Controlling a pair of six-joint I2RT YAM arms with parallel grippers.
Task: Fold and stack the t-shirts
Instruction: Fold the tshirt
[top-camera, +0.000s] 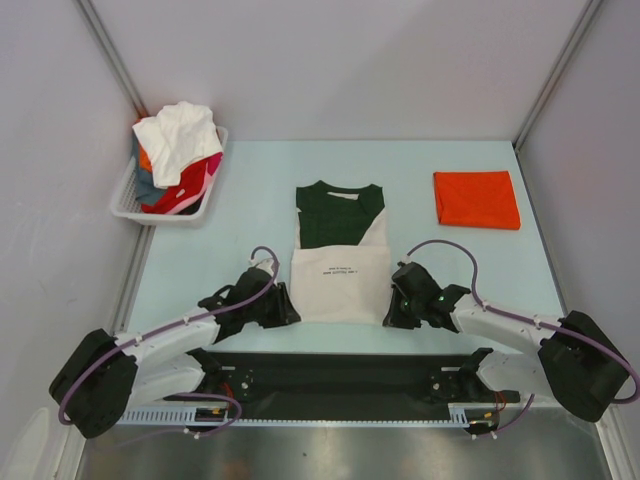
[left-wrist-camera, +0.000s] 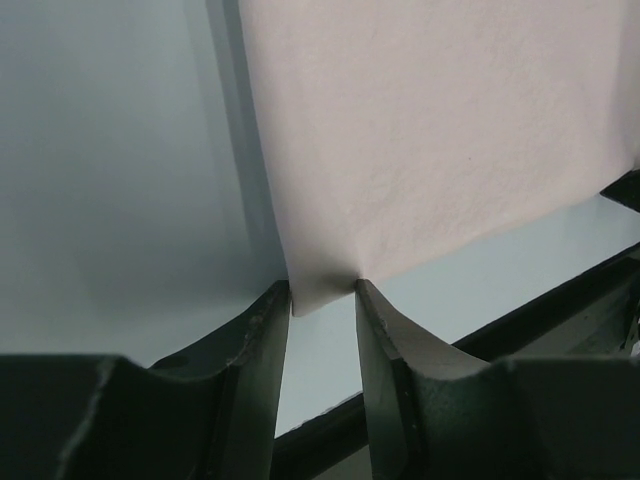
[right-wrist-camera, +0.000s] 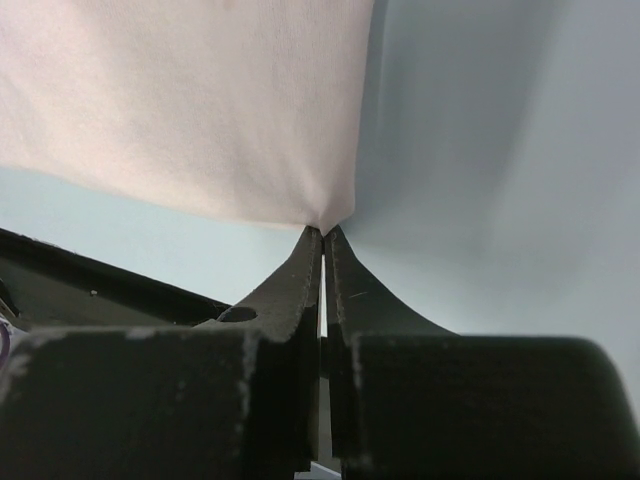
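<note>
Near the middle of the pale blue surface (top-camera: 250, 200) lies the cream-and-green t-shirt (top-camera: 340, 285), partly folded. It is soft, light cloth that will probably sag and slide, so the near corners look like the best hold. At one corner the right gripper (right-wrist-camera: 322, 232) is pinching the cloth. The left gripper (left-wrist-camera: 322, 290) stands spread, with the other corner between its fingers.

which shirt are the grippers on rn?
The cream-and-green shirt mid-table: right gripper pinches one near corner, left gripper straddles the other. The orange shirt lies folded apart at far right; the other shirts sit heaped in the basket.
</note>
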